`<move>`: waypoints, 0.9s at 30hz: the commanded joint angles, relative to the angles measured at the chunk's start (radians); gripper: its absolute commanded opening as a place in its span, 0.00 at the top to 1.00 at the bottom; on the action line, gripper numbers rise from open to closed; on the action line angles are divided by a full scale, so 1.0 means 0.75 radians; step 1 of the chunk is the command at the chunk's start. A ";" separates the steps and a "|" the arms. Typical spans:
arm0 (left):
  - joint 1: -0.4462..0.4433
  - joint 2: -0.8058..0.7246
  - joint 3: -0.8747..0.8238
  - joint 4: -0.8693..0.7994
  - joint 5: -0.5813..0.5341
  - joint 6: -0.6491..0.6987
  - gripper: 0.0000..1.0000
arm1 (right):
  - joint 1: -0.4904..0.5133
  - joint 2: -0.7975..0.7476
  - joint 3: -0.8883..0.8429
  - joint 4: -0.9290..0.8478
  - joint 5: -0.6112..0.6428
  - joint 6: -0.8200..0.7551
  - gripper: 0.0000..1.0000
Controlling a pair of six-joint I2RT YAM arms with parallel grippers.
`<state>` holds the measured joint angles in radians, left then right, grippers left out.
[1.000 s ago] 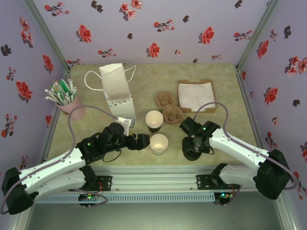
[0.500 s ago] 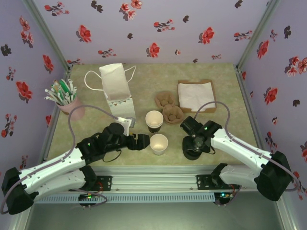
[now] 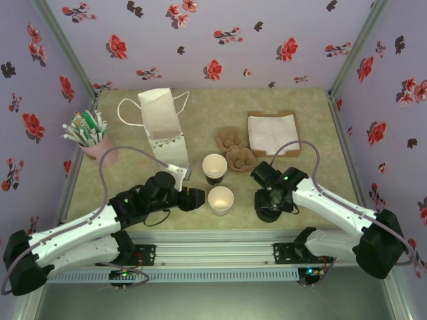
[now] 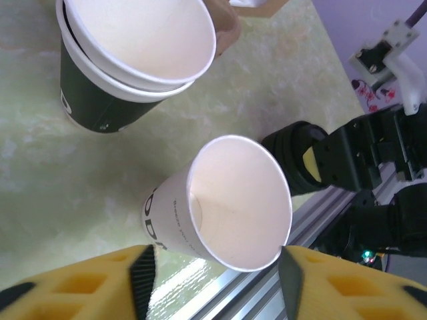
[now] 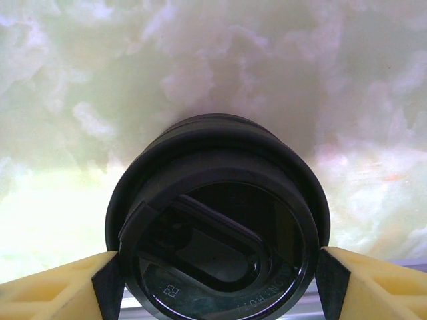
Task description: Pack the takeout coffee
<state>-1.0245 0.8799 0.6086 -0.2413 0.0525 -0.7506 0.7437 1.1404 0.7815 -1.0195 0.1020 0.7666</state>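
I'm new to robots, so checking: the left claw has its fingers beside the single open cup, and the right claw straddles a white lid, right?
Almost. The lid is black, not white; the right wrist view shows it between the fingers of the right claw. The left claw is indeed beside the single open cup.

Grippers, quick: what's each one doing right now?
Left gripper: jaws beside the lidless cup; not gripping it.
Right gripper: closed on the black lids.
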 commanded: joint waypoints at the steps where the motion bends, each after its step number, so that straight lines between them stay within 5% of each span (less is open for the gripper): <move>1: -0.036 0.014 0.084 -0.032 -0.032 0.046 0.58 | -0.025 -0.024 0.043 -0.046 0.061 0.015 0.25; 9: -0.067 0.054 0.201 -0.075 -0.094 0.091 0.60 | -0.146 -0.034 0.080 -0.030 0.058 -0.021 0.24; 13: -0.093 0.148 0.305 -0.048 -0.092 0.122 0.53 | -0.210 0.004 0.113 -0.033 0.046 -0.066 0.24; 19: -0.149 0.419 0.503 0.107 -0.032 0.152 0.46 | -0.324 0.027 0.140 -0.037 0.007 -0.131 0.24; 27: -0.149 0.832 0.714 0.320 0.090 0.122 0.52 | -0.445 0.034 0.130 -0.027 -0.028 -0.167 0.24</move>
<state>-1.1305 1.4467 1.0847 -0.0761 0.0769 -0.6701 0.4259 1.1599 0.8616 -1.0225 0.0933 0.6674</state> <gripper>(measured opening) 0.482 0.760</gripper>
